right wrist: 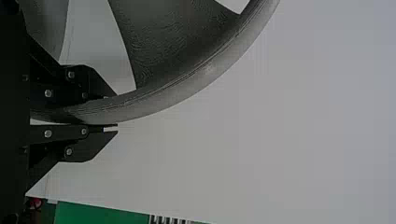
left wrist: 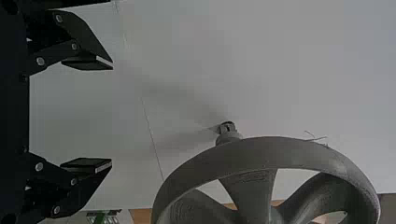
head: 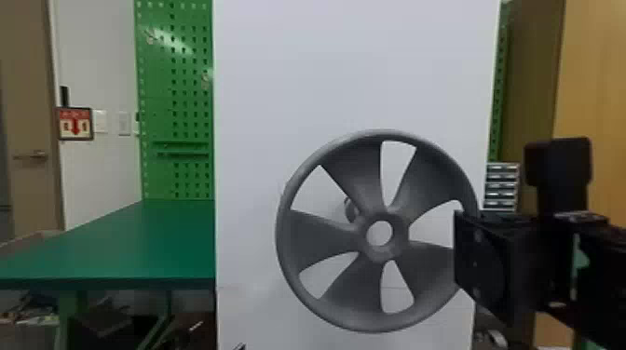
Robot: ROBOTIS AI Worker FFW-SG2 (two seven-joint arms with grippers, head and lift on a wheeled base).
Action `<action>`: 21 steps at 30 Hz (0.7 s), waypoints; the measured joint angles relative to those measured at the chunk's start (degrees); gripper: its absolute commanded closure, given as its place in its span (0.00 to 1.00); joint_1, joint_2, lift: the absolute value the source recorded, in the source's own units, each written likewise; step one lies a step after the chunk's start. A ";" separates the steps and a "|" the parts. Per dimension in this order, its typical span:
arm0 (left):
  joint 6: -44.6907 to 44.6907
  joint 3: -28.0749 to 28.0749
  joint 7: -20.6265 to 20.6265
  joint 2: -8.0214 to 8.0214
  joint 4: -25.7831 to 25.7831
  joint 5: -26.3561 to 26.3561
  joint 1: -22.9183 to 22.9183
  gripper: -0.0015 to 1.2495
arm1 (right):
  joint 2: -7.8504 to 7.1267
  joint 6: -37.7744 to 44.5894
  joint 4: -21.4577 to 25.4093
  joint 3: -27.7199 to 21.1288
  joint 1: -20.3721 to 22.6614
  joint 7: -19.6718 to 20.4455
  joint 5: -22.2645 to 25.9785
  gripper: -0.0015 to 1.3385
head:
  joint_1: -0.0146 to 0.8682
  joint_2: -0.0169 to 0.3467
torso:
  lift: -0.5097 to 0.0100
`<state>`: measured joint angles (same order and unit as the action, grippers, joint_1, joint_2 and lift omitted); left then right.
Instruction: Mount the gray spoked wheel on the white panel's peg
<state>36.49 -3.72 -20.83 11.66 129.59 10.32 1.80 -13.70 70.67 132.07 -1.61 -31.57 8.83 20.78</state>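
Observation:
The gray spoked wheel (head: 375,298) stands upright in front of the white panel (head: 354,70). At its right side in the head view is my right gripper (head: 459,251); in the right wrist view that gripper (right wrist: 116,111) is shut on the wheel's rim (right wrist: 187,86). The peg (head: 350,210) shows through a gap between spokes, up and left of the hub hole. In the left wrist view the peg (left wrist: 227,128) juts from the panel beyond the wheel (left wrist: 261,151). My left gripper (left wrist: 112,114) is open with nothing between its fingers.
A green table (head: 139,242) stands left of the panel, with a green pegboard (head: 186,107) behind it. Small drawers (head: 501,186) and a wooden cabinet (head: 594,93) are at the right, behind my right arm.

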 measured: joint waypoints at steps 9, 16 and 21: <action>0.16 -0.39 0.00 0.19 -0.23 0.10 0.31 0.41 | 0.68 -0.64 -1.97 0.14 -2.37 6.57 6.16 0.85 | 0.16 0.03 | 0.20; 0.19 -0.55 0.05 0.37 -0.37 0.14 0.54 0.41 | 1.59 -0.99 -2.59 1.10 -3.56 8.24 8.43 0.85 | 0.16 0.03 | 0.20; 0.20 -0.62 0.09 0.45 -0.39 0.16 0.59 0.41 | 2.08 -1.45 -3.13 1.81 -3.82 8.50 8.98 0.85 | 0.16 0.03 | 0.20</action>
<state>36.68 -4.34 -20.74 12.11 129.20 10.48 2.39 -11.62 69.22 128.93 0.20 -35.39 17.34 29.76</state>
